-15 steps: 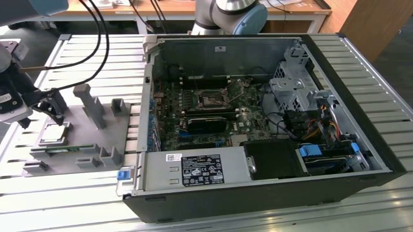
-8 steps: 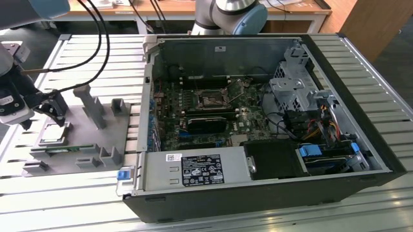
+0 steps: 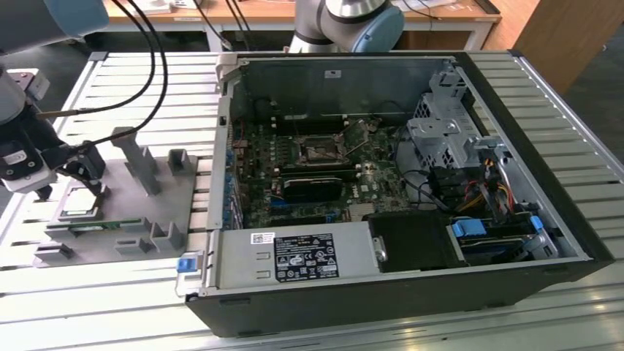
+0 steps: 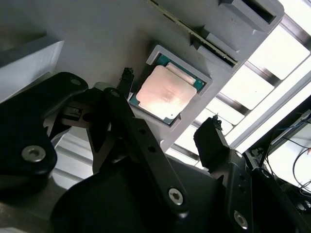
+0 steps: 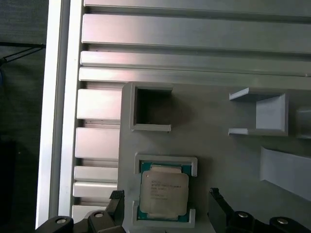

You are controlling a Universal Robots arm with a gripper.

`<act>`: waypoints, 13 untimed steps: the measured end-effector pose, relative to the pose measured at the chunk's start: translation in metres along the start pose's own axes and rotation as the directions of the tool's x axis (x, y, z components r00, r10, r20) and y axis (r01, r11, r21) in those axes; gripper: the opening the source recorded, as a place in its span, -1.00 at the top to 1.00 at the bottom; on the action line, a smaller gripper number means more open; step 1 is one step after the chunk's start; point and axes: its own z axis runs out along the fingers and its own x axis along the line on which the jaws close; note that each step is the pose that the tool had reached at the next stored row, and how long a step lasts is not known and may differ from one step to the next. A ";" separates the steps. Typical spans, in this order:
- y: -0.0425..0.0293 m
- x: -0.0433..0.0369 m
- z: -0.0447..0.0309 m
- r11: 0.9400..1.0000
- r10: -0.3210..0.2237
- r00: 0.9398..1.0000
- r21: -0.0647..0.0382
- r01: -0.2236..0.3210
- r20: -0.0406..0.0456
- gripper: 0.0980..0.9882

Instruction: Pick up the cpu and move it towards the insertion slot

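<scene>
Slatted bench [image 3: 146,80]: grey fixture [image 3: 146,210] seats cpu [image 4: 162,94] face-up in recess for grasping. Gripper [image 4: 169,103] poised above, jaws open astride it. Insertion slot [image 3: 320,151] well apart, inside computer case [image 3: 546,110].

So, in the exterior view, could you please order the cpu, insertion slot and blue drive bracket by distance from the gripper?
1. cpu, in the grey holder, by the gripper.
2. insertion slot, centre of the case.
3. blue drive bracket, the exterior view's right.

Count on inspection: 1 cpu [image 5: 163,194], 1 insertion slot [image 3: 320,152], 1 computer case [image 3: 546,131], 1 grey fixture block [image 3: 122,208], 1 memory stick [image 3: 93,225], 1 gripper [image 4: 170,99].
</scene>
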 end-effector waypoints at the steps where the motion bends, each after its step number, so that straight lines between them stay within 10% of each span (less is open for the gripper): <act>1: 0.0000 0.0001 0.0005 1.000 -0.001 1.000 0.000 0.001 0.001 -0.53; 13: -0.0003 0.0003 0.0098 1.000 -0.001 1.000 0.000 0.001 0.002 -0.53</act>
